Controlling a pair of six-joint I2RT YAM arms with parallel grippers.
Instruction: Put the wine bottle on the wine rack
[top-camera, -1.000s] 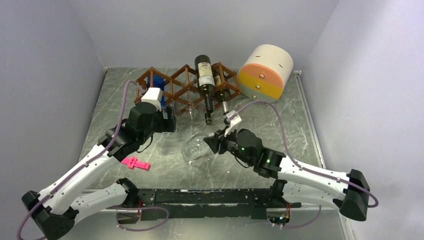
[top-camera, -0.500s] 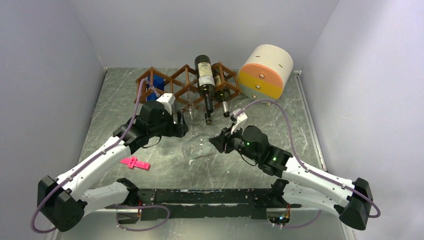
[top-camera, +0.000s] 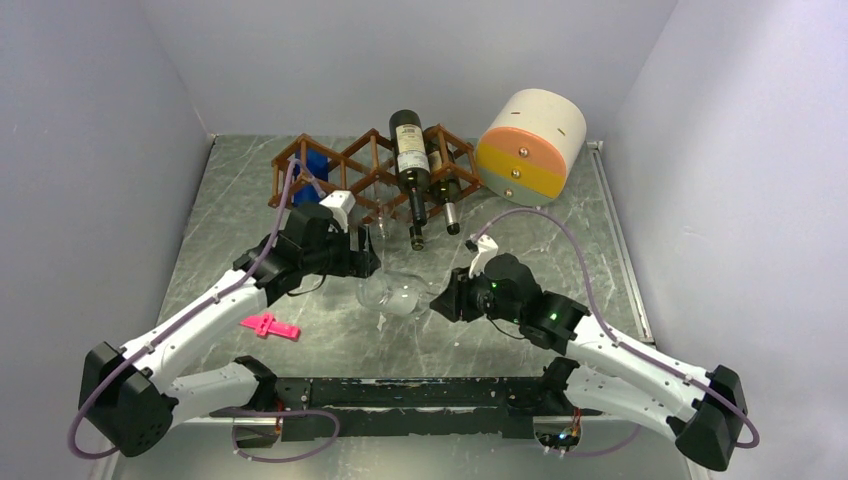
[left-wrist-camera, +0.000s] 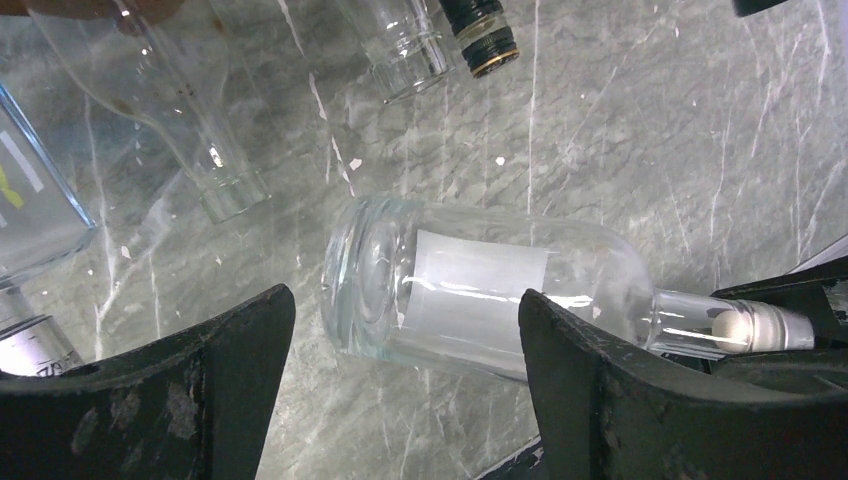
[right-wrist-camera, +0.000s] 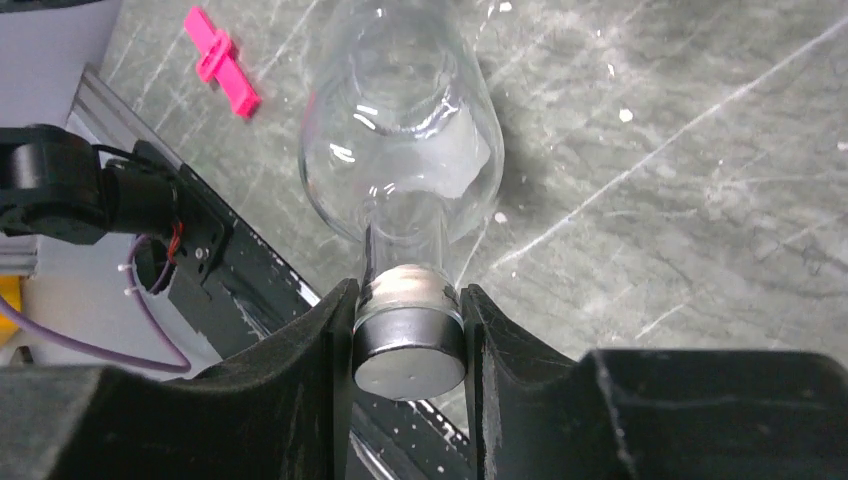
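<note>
A clear glass wine bottle (top-camera: 392, 294) with a white label is held tilted on its side above the marble table. It also shows in the left wrist view (left-wrist-camera: 480, 290) and the right wrist view (right-wrist-camera: 400, 130). My right gripper (right-wrist-camera: 408, 330) is shut on its capped neck (right-wrist-camera: 410, 345). My left gripper (left-wrist-camera: 405, 385) is open, its jaws wide apart just above the bottle's base end, not touching it. The reddish-brown wooden wine rack (top-camera: 375, 175) stands at the back, holding a dark bottle (top-camera: 410, 160) and other bottles.
A cream, orange and yellow cylinder (top-camera: 528, 140) stands right of the rack. A pink clip (top-camera: 270, 325) lies on the table near the left arm. Clear bottle necks (left-wrist-camera: 225, 185) and a dark bottle mouth (left-wrist-camera: 485, 40) stick out of the rack. Grey walls enclose three sides.
My left gripper has moved right and nearer, from near the rack to over the clear bottle's base. My right gripper has shifted right and nearer while holding the bottle's neck.
</note>
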